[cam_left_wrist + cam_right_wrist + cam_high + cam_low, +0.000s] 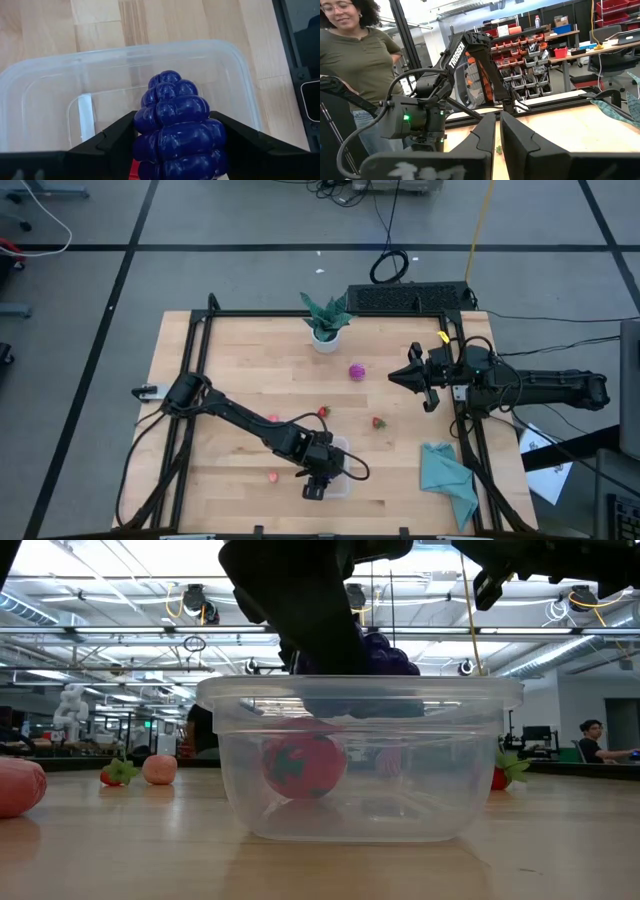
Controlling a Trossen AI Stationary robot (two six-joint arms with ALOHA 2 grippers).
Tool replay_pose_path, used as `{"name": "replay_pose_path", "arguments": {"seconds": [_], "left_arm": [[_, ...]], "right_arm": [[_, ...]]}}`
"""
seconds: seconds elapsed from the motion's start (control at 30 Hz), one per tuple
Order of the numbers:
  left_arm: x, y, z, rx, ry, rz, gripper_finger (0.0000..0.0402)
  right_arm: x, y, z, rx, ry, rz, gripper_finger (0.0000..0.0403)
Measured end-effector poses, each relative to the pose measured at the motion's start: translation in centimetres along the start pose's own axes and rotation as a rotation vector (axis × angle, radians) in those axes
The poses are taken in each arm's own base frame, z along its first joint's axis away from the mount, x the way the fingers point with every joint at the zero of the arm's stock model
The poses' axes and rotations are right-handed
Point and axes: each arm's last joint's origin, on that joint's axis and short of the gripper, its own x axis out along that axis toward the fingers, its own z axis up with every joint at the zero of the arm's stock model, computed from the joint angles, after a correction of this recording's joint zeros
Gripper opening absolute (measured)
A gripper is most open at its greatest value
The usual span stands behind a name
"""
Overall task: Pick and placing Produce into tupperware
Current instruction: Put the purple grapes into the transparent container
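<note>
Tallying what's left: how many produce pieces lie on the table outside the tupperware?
5: a magenta piece near the plant, two strawberries mid-table, a pinkish piece beside the left arm, another left of the tupperware. The arm may hide more.

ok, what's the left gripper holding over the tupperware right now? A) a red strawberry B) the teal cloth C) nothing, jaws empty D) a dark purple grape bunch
D: in the left wrist view the left gripper has its fingers clamped on either side of the dark purple grape bunch, above the clear tupperware.
</note>
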Motion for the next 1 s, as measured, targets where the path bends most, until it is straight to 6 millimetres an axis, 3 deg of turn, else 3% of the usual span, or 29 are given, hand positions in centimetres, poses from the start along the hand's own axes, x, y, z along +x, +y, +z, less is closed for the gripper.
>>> {"name": "replay_pose_path", "arguments": {"seconds": [1.0], "left_arm": [[0.00, -0.07, 0.00, -0.026, 0.004, -0.023, 0.0242]], "right_arm": [[-0.01, 0.03, 0.11, 0.008, -0.011, 0.003, 0.0018]]}}
